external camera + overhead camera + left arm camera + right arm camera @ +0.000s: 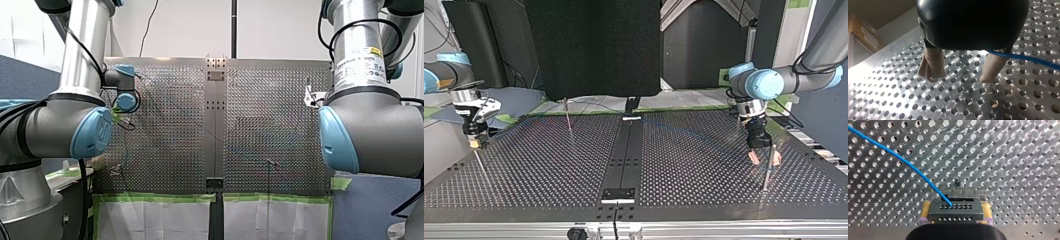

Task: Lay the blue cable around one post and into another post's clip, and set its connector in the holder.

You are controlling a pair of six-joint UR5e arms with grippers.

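Two pincers (959,78) (956,220), one cable (905,162), one connector (955,211)

My left arm's black gripper (764,159) points down at the top view's right, its beige pads (931,65) spread apart. My right arm's gripper (956,207), at that view's left, clamps yellow pads (926,209) on a dark perforated connector block (955,213).

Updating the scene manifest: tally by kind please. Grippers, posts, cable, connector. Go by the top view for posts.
Grippers: 2, left gripper, right gripper
Posts: 3 clear in top view
Cable: 1
Connector: 1
Total: 7
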